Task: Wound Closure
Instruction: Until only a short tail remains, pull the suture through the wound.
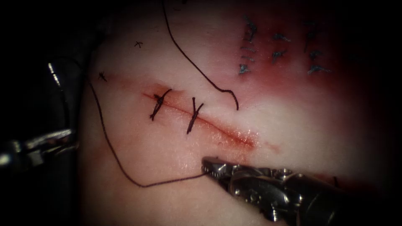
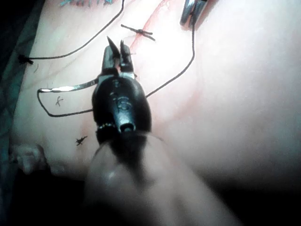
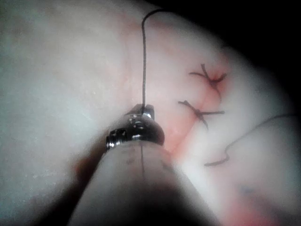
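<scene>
Thread [image 1: 113, 155]: a dark strand from the left edge of the endoscope view, sagging down through the lower left and rising to the right tool [image 1: 208, 164]. Pinched there between closed jaws, just below the lower right end of the cut [image 1: 226, 132]. A second strand [image 1: 197, 67] drops from the top centre, crosses the tissue [image 1: 293, 121] and ends free just above the cut.

Needle [image 2: 70, 87]: seen in the left wrist view as a bright curved sliver close beside the left tool's wrist. Held by the left tool. Held up off the tissue, to the left of the cut.

Left tool [image 2: 117, 49]: jaws slightly parted, the needle between them, at the far left of the endoscope view, well apart from the cut.

Two stitches [image 1: 160, 104] tied across the upper left half of the cut; lower right half unclosed. Old stitch marks [image 1: 276, 46] at upper right.

Likely handling: thread light, limp and slick, so best gripped flat and firmly. Needle stiff, smooth, prone to swivel; best held on its body, back from the point. Tissue soft and moist, easily torn by a hard pull.
</scene>
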You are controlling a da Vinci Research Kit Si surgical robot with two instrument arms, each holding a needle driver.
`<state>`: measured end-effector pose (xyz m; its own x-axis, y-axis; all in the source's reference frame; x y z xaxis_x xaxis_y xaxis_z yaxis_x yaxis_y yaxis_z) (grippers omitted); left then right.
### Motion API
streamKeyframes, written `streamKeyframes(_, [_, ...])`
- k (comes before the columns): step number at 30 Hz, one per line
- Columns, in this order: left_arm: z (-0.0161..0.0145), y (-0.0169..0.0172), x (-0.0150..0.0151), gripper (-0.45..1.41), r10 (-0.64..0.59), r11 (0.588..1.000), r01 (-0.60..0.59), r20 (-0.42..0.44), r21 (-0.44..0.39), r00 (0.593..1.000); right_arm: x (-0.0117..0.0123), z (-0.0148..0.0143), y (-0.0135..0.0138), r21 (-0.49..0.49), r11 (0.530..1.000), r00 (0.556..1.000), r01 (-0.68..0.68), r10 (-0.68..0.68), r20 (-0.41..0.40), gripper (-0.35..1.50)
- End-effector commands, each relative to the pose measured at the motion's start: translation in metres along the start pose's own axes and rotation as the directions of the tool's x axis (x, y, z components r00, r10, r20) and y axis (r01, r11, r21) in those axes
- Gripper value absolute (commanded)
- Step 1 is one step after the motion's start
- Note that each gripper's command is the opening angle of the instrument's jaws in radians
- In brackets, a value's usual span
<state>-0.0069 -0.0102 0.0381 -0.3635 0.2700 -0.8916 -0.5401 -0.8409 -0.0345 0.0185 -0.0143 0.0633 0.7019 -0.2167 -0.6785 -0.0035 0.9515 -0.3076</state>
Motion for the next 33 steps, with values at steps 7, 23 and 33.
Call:
streamKeyframes(7, [0.0007,-0.0002,-0.0002,-0.35,0.002,1.000,-0.002,-0.007,-0.003,1.000,-0.0002,0.0003,0.0000,-0.002,1.000,1.000,0.017,-0.017,-0.009,-0.35])
streamKeyframes(23, [0.0009,-0.0003,-0.0001,-0.35,0.001,1.000,-0.001,-0.014,-0.009,1.000,0.0043,-0.0015,-0.0028,0.007,1.000,0.998,0.002,-0.001,-0.067,-0.35])
streamKeyframes(33, [0.0009,-0.0002,0.0000,-0.35,-0.005,1.000,0.005,-0.013,-0.007,1.000,0.0098,-0.0027,-0.0045,0.017,1.000,0.993,-0.006,0.008,-0.117,-0.35])
